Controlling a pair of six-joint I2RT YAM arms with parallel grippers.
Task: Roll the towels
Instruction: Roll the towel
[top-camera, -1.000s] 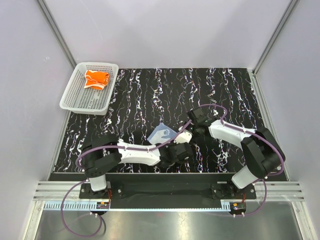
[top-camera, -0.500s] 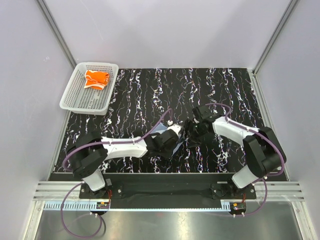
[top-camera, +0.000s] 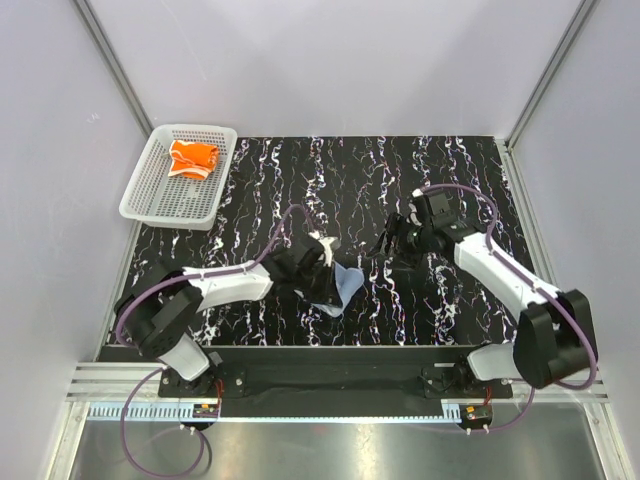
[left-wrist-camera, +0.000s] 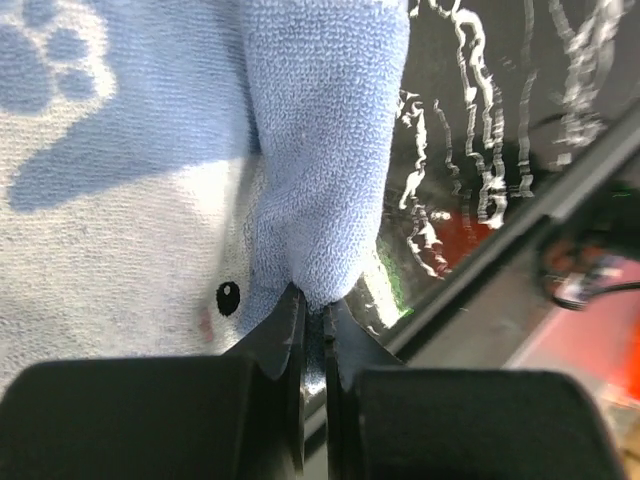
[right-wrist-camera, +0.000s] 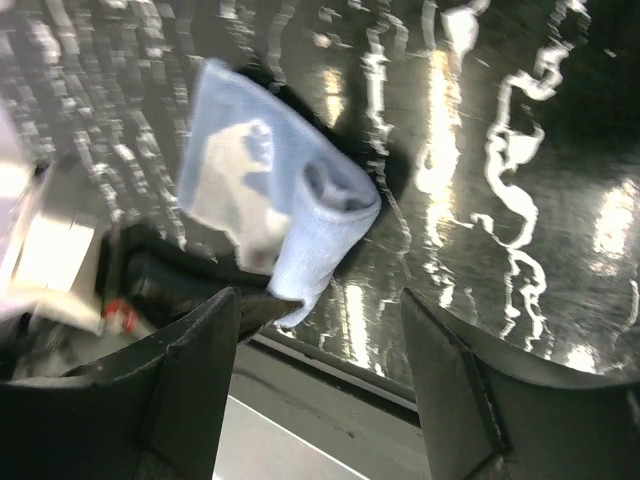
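Blue towel (top-camera: 343, 285) diagonal in left pincer (left-wrist-camera: 313, 303)

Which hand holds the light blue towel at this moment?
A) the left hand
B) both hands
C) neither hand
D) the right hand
A: in the left wrist view, the left hand has its jaws pinched shut on a fold of the light blue towel, while the right hand stands open and apart from the towel.
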